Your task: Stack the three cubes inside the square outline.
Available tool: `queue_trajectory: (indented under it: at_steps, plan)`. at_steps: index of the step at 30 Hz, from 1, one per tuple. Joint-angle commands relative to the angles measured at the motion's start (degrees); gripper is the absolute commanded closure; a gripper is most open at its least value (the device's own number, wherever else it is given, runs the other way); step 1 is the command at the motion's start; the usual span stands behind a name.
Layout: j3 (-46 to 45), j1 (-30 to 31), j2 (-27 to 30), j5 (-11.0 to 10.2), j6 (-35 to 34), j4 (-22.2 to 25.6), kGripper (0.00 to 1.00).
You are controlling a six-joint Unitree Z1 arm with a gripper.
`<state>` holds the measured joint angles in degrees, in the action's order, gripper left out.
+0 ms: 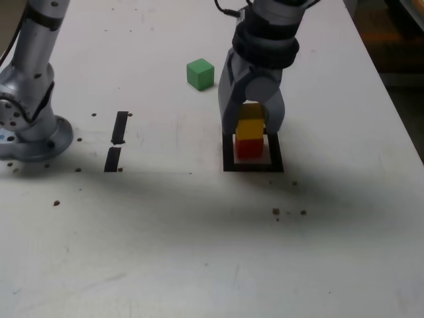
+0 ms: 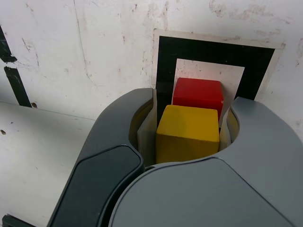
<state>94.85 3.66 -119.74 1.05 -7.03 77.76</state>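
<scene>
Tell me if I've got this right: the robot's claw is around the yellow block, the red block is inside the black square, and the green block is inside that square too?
Not quite: the green block is outside the black square, on the table beyond it, as the exterior view shows. The rest stands.

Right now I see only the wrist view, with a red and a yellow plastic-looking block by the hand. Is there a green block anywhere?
Observer: Yes, the exterior view shows a small green block on the white table, outside the black tape square.
Operator: Which side of the hand?
Observer: The exterior view's left of the hand.
Operator: Anything under it?
Observer: No block shows beneath it; it sits on the tabletop.
</scene>
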Motion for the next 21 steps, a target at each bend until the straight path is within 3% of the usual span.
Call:
queue_trajectory:
  at_steps: [1,10,21]
  plan:
    - [-0.16,0.12,-0.15,0.12,-0.06,0.03,0.84]
    - [-0.42,0.12,-0.01,0.02,-0.06,-0.07,0.81]
    - [-0.14,0.12,-0.49,0.53,0.4,-0.94,0.47]
